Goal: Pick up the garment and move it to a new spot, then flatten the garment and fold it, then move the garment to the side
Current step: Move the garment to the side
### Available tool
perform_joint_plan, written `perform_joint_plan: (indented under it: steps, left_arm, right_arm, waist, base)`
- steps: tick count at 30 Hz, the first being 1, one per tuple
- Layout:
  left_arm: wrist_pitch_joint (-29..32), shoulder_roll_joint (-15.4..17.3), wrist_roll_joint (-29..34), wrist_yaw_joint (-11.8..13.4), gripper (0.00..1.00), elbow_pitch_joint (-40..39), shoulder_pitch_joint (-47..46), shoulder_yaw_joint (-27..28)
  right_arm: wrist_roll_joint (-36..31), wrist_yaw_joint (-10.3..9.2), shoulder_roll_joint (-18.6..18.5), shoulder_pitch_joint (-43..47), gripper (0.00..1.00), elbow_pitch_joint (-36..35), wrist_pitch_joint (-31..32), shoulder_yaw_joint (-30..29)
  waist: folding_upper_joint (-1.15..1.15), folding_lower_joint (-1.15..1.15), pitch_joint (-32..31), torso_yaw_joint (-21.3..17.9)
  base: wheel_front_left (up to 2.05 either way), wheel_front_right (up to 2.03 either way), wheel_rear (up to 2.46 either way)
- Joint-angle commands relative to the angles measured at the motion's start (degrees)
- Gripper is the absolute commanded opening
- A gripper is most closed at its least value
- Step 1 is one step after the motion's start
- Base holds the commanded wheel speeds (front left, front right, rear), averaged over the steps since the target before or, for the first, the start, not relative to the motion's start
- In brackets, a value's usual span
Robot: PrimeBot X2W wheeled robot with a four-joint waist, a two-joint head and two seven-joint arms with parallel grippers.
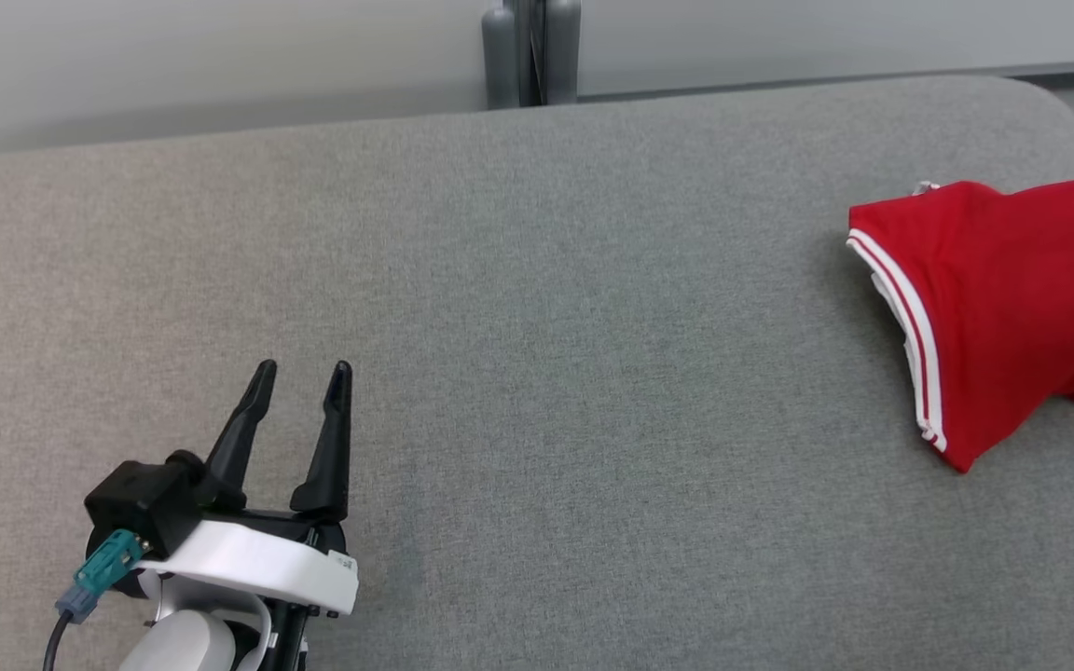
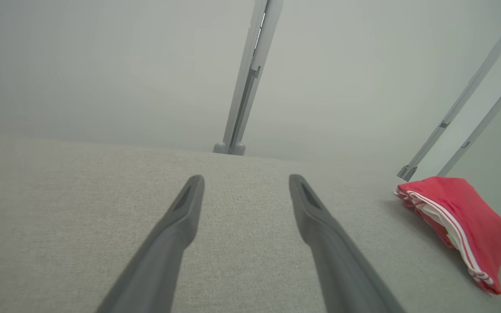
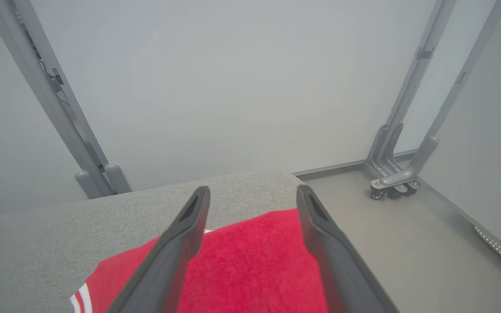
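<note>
Head view: the red garment (image 1: 994, 308) lies at the right end of the bench (image 1: 593, 326), well apart from the left gripper (image 1: 304, 373), whose fingers stand spread and empty at lower left. Right wrist view: the right gripper (image 3: 252, 193) hovers over the garment (image 3: 255, 261) (fingers parted, gripping nothing), with red cloth showing between them.

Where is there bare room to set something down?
Bare: the grey fabric surface between the open left gripper and the red garment with white stripes. Crowded: the right end, where the open right gripper hangs over it.
</note>
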Motion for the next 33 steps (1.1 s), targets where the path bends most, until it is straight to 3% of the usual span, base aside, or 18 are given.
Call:
perform_joint_plan:
  steps: [1, 8, 15, 19, 27, 33]
  left_arm:
    - [-0.61, -0.07, 0.17, 0.45, 1.0, 0.45, 1.04, 0.68]
    - [-1.76, 0.4, 1.8, 1.39, 1.0, 3.07, 3.28, 2.78]
    - [-2.14, 0.2, 2.68, 1.53, 1.0, 6.01, 5.55, 4.23]
    - [-2.25, 0.12, 3.07, 1.87, 1.0, 6.88, 6.2, 5.19]
    - [-2.28, -0.7, 3.98, 1.54, 1.0, 7.48, 7.94, 7.15]
    - [-2.3, -1.44, 4.83, 0.98, 1.0, 7.28, 9.17, 8.32]
  right_arm:
    - [2.2, -0.01, 0.09, 2.1, 1.0, -2.27, -0.86, 1.12]
    - [9.73, -0.01, -0.63, 12.65, 1.0, -14.87, -1.97, 4.97]
    - [10.13, -0.01, 0.96, 25.28, 1.0, -28.14, -2.31, 2.43]
    - [7.52, -0.01, 3.33, 30.55, 1.0, -34.68, -1.75, -0.57]
    - [0.31, -0.01, 13.55, 45.32, 1.0, -54.25, 3.34, -8.96]
    - [-4.37, -0.01, 17.8, 53.12, 1.0, -64.58, 6.03, -10.83]
  waist:
    - [0.0, 0.0, -1.85, -0.21]
    - [0.0, 0.0, -5.98, 0.06]
    - [0.0, 0.0, -9.1, 0.85]
    - [0.0, 0.0, -10.16, 1.42]
    - [0.0, 0.0, -12.45, 3.48]
    - [0.0, 0.0, -12.86, 4.17]
  base:
    - [0.0, 0.0, 0.0]
    - [0.0, 0.0, 0.0]
    - [0.0, 0.0, 0.0]
    - [0.0, 0.0, 0.0]
    - [0.0, 0.0, 0.0]
    - [0.0, 0.0, 0.0]
